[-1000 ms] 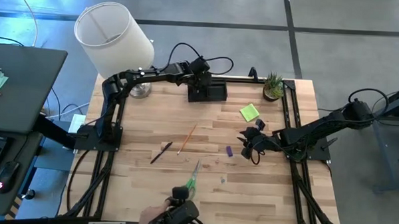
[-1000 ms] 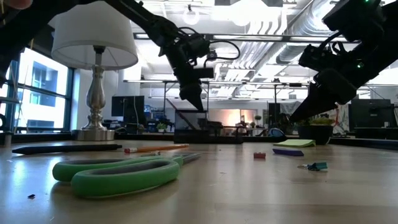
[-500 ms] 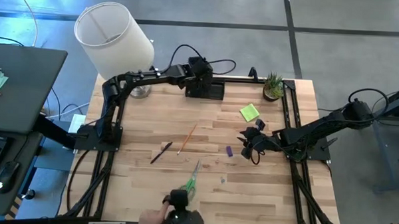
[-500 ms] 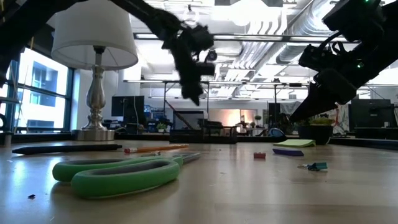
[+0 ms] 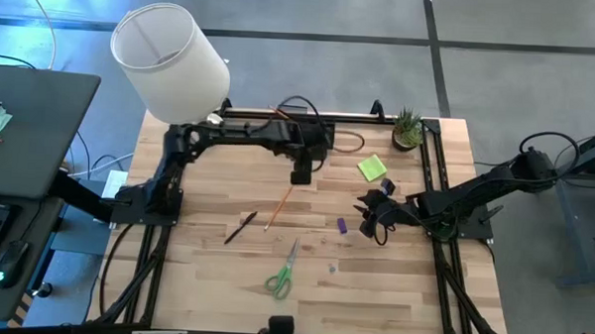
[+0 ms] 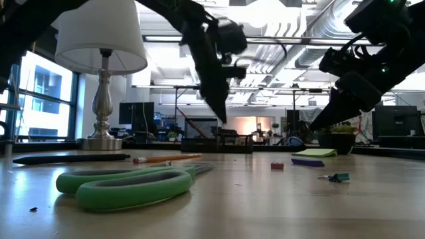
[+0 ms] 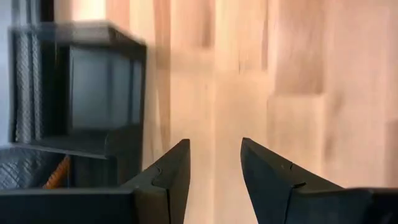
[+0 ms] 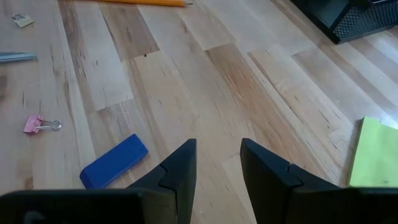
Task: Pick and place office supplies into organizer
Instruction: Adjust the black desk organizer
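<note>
Left claw: hangs above the wooden surface just in front of the organizer, fingers a narrow gap apart and gripping nothing.
Right claw: waits low over the surface's right half, fingers slightly parted and empty, between the sticky-note pad and the purple block.
Organizer: a small black mesh tray with open compartments at the far edge of the surface; the left wrist view shows something orange inside one compartment.
Pencil: thin and orange, lying at a slant mid-surface, near the left claw.
Pen: dark, just beside the pencil's near end.
Scissors: green-handled, flat on the near part of the surface, blades pointing toward the middle.
Sticky-note pad: lime-green square, well right of the organizer, near the potted plant.
Purple block: tiny, flat on the wood close to the right claw.
Lamp: white shade standing at the far left corner.
</note>
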Controlling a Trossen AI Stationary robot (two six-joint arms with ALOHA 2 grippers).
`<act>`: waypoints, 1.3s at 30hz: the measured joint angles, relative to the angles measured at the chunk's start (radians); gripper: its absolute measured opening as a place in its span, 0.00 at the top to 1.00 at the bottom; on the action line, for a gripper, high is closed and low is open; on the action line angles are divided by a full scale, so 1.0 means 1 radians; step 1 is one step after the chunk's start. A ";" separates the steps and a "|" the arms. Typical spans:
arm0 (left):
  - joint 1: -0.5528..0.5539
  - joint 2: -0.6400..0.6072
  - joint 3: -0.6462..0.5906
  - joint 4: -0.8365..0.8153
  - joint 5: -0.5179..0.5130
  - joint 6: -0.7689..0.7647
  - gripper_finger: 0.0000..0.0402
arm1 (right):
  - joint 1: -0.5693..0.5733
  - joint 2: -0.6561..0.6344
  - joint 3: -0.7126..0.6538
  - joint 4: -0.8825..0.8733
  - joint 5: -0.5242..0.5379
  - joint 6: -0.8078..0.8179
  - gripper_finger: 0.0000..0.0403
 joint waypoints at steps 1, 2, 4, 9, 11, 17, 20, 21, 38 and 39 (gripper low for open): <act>0.000 0.008 0.000 0.006 -0.034 -0.001 0.68 | 0.000 0.000 0.000 0.000 -0.001 0.005 0.71; 0.004 0.010 0.001 0.015 -0.057 -0.007 0.68 | 0.000 0.000 0.000 0.000 0.000 0.009 0.71; 0.027 0.017 0.004 0.028 -0.063 -0.020 0.68 | 0.000 0.000 0.000 -0.001 0.001 0.012 0.71; 0.099 0.045 0.001 0.028 -0.047 -0.003 0.75 | 0.000 0.000 0.000 0.000 0.009 0.004 0.71; 0.137 0.042 0.002 0.047 0.019 0.008 0.79 | 0.000 0.000 0.000 -0.001 0.009 -0.003 0.71; 0.220 0.042 0.002 0.113 0.203 0.023 0.96 | 0.000 0.000 0.000 -0.002 0.011 -0.006 0.71; 0.236 0.042 0.002 0.114 0.268 -0.010 0.99 | 0.000 0.000 0.000 -0.002 0.018 -0.007 0.71; 0.236 0.042 0.002 0.114 0.282 -0.018 0.98 | 0.000 0.000 0.000 -0.003 0.018 -0.007 0.71; 0.232 0.092 0.004 0.111 0.301 0.000 0.99 | -0.002 0.000 0.000 0.011 0.054 -0.004 0.71; 0.233 0.093 0.004 0.118 0.297 0.000 0.99 | -0.002 0.000 0.000 0.011 0.054 -0.003 0.71</act>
